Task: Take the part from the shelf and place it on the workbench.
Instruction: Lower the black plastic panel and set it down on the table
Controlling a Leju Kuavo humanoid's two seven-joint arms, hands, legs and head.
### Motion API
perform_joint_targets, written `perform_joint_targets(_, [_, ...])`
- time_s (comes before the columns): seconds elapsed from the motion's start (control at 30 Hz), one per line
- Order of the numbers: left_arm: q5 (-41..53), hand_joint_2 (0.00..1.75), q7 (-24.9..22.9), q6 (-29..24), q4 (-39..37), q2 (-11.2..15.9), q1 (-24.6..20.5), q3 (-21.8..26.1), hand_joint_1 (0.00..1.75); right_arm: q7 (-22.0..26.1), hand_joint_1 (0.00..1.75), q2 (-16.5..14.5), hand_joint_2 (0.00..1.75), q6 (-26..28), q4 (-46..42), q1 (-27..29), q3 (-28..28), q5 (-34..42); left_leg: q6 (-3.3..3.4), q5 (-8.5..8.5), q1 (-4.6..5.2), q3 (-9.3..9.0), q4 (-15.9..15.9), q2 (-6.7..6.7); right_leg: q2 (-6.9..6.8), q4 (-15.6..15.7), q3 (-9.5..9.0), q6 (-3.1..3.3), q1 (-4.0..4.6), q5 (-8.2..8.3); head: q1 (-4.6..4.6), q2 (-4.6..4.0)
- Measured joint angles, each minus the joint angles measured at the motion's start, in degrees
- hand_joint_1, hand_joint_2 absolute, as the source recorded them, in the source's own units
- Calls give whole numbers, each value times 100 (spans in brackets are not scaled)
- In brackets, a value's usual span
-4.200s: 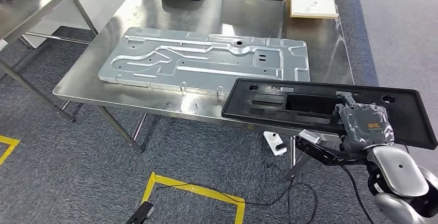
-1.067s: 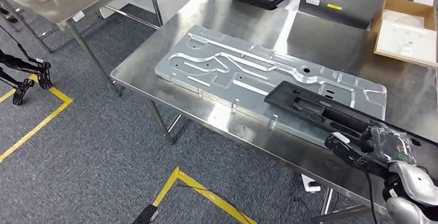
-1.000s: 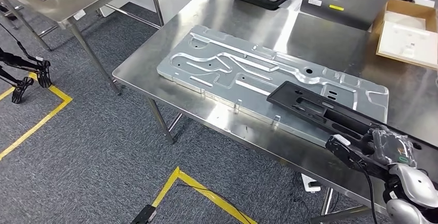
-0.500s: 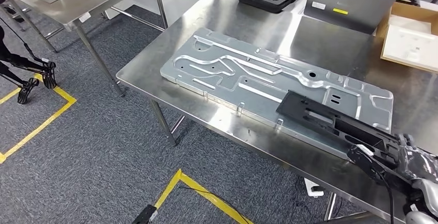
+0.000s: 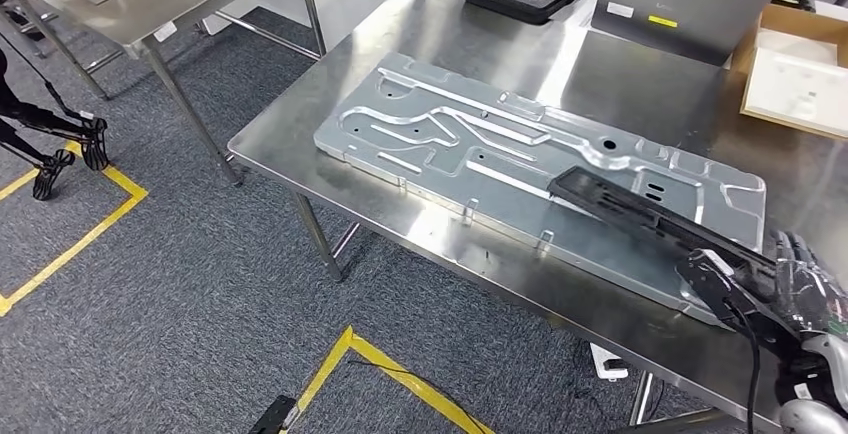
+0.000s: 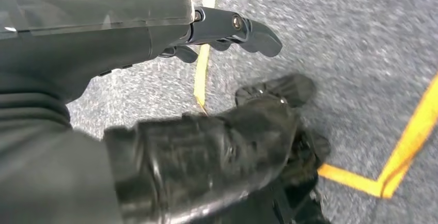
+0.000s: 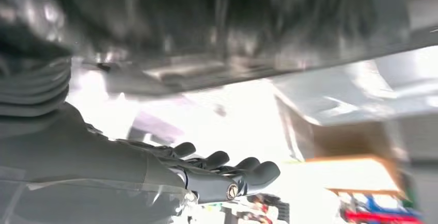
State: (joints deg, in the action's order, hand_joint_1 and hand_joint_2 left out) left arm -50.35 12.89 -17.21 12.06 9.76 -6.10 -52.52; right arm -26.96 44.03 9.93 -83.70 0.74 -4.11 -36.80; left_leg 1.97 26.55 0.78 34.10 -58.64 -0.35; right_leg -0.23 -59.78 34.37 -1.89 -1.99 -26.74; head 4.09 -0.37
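**Me:** Lowering this black part [image 5: 640, 216] flat is what counts now. My right hand [image 5: 800, 289] grips it at its near end, and its far end reaches out above the stamped metal plate [image 5: 480, 139] on the workbench [image 5: 400, 34]. It looks tilted, and I can't tell whether the far tip is touching the plate or just above it.

**Partner:** So where should it go?

**Me:** I'd judge it should settle squarely on the plate with its edges in line. I would level it first, so the far tip does not catch on the plate's raised ribs, and loosen my fingers only once its weight is borne from below.

**Partner:** How is your arm set?

**Me:** My right arm comes in low at the table's near right corner, with the hand beneath the part in the wrist view and its fingers [image 7: 248, 170] reaching forward. My left hand [image 6: 227, 33] hangs over the carpet and the yellow floor tape [image 6: 408, 152], fingers loosely apart, holding nothing.
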Motion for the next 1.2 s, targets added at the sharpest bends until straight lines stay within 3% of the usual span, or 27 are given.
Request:
perform_joint_targets(0.07, [-54,0,-46,-135,0,-2,-1,10,0,-2,0,-62,0,69,-237,-59,-3,-9,77,-60,-23,-59,113,3,3,-174,73,-27,5,-133,-9,0])
perform_joint_targets(0.17, [-112,0,-87,-313,-2,-5,-8,31,0,-8,0,-133,0,155,-546,-158,-14,-8,146,-79,-18,-93,157,6,14,-1160,521,-21,29,-627,-21,1])
perform_joint_targets(0.2, [-128,0,-93,-340,-2,-4,-6,36,0,-9,0,-158,0,169,-624,-167,-21,-4,155,-72,-13,-92,147,0,15,-1437,656,-27,33,-702,-21,1])
perform_joint_targets(0.23, [-140,0,-95,-354,-2,-4,-3,39,0,-11,0,-184,0,178,-711,-174,-27,-2,157,-61,-12,-91,131,-8,14,-1534,706,-36,30,-673,-20,0])
perform_joint_targets(0.27, [-150,0,-95,-359,-2,-4,1,41,0,-13,0,-206,0,178,-792,-195,-32,1,150,-44,-14,-90,103,-19,13,-1392,642,-46,24,-532,-20,0])
perform_joint_targets(0.33, [-163,0,-96,-362,-2,-4,4,48,0,-20,0,-245,0,178,-961,-272,-35,1,110,15,-22,-75,7,-38,15,-695,296,-59,7,-183,-21,1])
perform_joint_targets(0.4, [-165,0,-97,-366,-2,-2,1,69,0,-25,0,-268,0,180,-1084,-330,-34,4,46,78,-7,-31,-109,-54,28,-206,52,-35,18,-58,-22,1])
perform_joint_targets(0.5, [-167,0,-100,-371,-2,-3,9,106,0,-26,0,-285,0,184,-1210,-342,-34,14,-30,93,7,17,-145,-67,36,-142,43,47,29,-57,-25,1])
perform_joint_targets(0.57, [-167,0,-100,-370,-2,-2,10,122,0,-26,0,-298,0,185,-1293,-364,-34,14,-100,203,-9,90,-299,-53,31,-120,40,103,12,-38,-13,1])
perform_joint_targets(0.67, [-167,0,-89,-360,-2,-2,6,140,0,-21,0,-309,0,193,-1382,-374,-34,30,-215,649,-57,522,-1210,-26,15,-109,36,147,-2,-32,13,0])
perform_joint_targets(0.73, [-168,0,-35,-321,-2,-2,19,142,0,-11,0,-324,0,219,-1414,-377,-34,100,-244,738,-81,759,-1653,-14,8,-110,36,151,-4,-35,13,1])
perform_joint_targets(0.77, [-169,0,8,-304,-2,-2,25,142,0,-7,0,-331,0,232,-1441,-386,-34,159,-243,629,-87,738,-1580,-11,7,-110,34,150,-6,-36,13,1])
perform_joint_targets(0.8, [-171,0,54,-305,-2,-2,26,142,0,-6,0,-337,0,242,-1480,-403,-34,219,-231,444,-90,618,-1309,-8,8,-109,29,149,-8,-37,14,0])
perform_joint_targets(0.87, [-179,0,117,-364,-2,-2,15,149,0,-8,0,-342,0,242,-1598,-460,-36,303,-182,120,-77,262,-541,-6,12,-106,23,130,-4,-40,13,0])
perform_joint_targets(0.9, [-182,0,130,-405,-2,-2,9,157,0,-14,0,-344,0,237,-1665,-489,-42,316,-150,48,-64,135,-280,-7,15,-97,23,103,3,-36,10,1])
perform_joint_targets(1.03, [-183,175,23,-639,-2,-3,9,180,0,-97,0,-357,0,210,-1908,-550,-87,296,-19,-21,-44,44,-47,-8,18,-29,11,-33,12,-5,6,1])
perform_joint_targets(1.1, [-179,175,-145,-877,-2,-12,7,181,0,-132,0,-357,0,254,-2003,-564,-93,325,65,-102,-65,14,49,-1,19,-273,107,-59,22,-211,-9,1])
perform_joint_targets(1.2, [-177,175,-305,-1116,-2,-25,11,181,0,-138,0,-361,0,440,-2088,-542,-89,496,120,-136,-46,33,67,3,24,-1253,507,-48,45,-740,-32,-1])
